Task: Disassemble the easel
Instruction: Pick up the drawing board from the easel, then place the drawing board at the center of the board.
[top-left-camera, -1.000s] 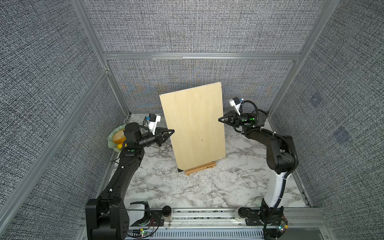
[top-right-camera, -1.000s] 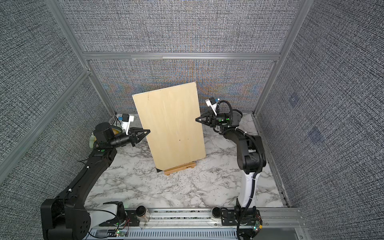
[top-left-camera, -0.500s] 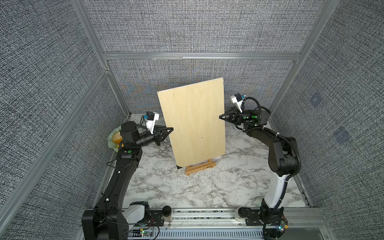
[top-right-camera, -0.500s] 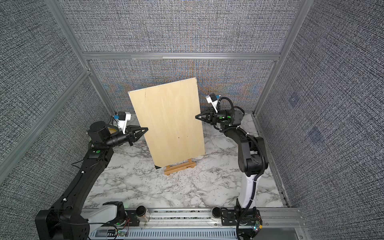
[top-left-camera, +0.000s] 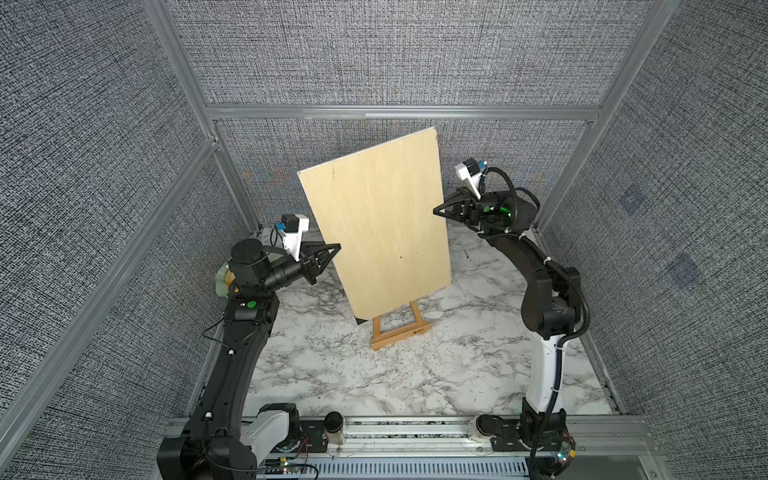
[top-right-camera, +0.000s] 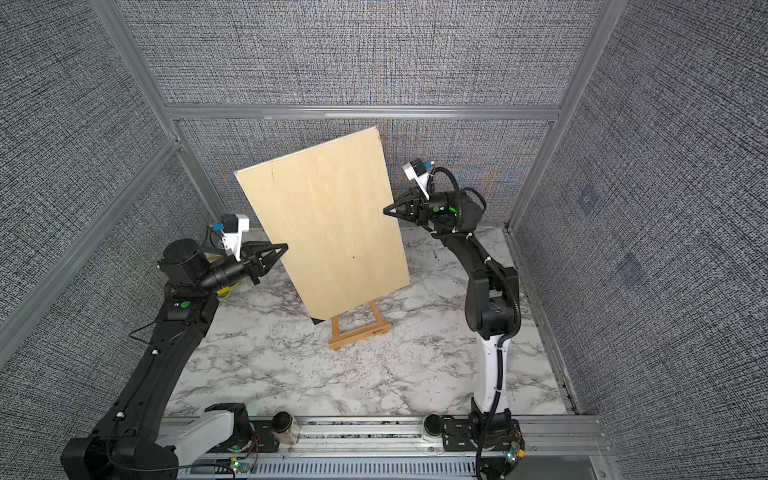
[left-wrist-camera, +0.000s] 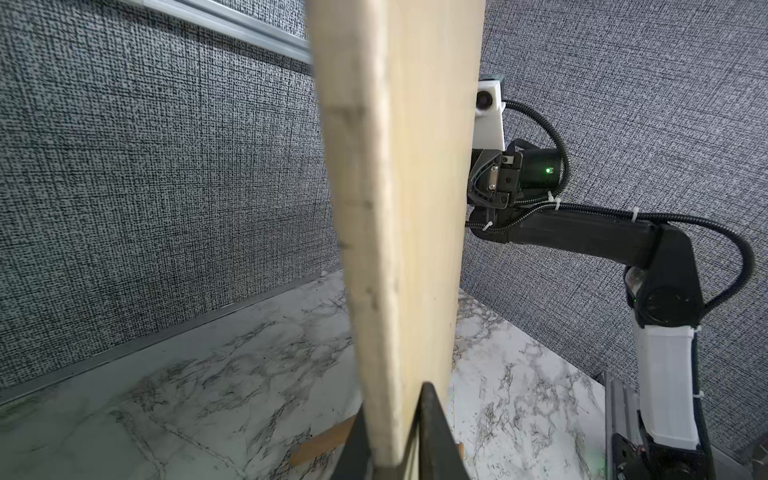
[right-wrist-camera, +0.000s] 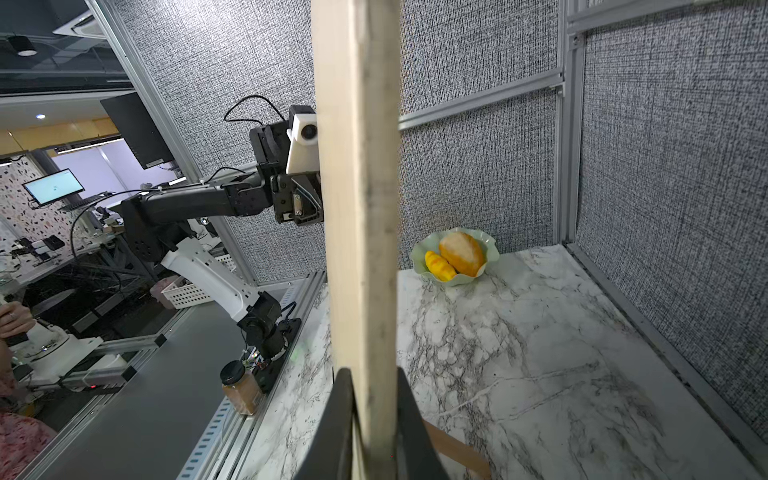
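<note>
Holding on both sides, from what you can see: your left claw (top-left-camera: 337, 246) (top-right-camera: 286, 246) is pinched on one side edge of the large pale rectangular plywood board with a black corner (top-left-camera: 382, 224) (top-right-camera: 328, 232). The jaws are closed down to the sheet's thickness. The left wrist view has one finger (left-wrist-camera: 432, 428) on each face.

Your right claw (top-left-camera: 435, 211) (top-right-camera: 385, 211) is clamped the same way on the opposite edge, higher up. The right wrist view shows its fingers (right-wrist-camera: 338, 415) tight against the wood.

The board hangs tilted between the two arms, black corner lowest.

The small orange-tan wooden A-frame easel (top-left-camera: 401, 328) (top-right-camera: 359, 330) stands upright near the middle of the white marble worktop (top-left-camera: 374, 382), under the board's lower edge. You can see its two slanted legs and the wide bottom ledge. The ledge is bare, with the board's edge above it and apart. The easel's top is hidden behind the board, so contact there can't be called. Neither claw touches the easel.

A pale green wavy bowl (right-wrist-camera: 484, 266) with yellow-orange pieces sits in the far corner on the left arm's side. A glass jar with a black lid (top-left-camera: 333, 428) stands on the front rail.
</note>
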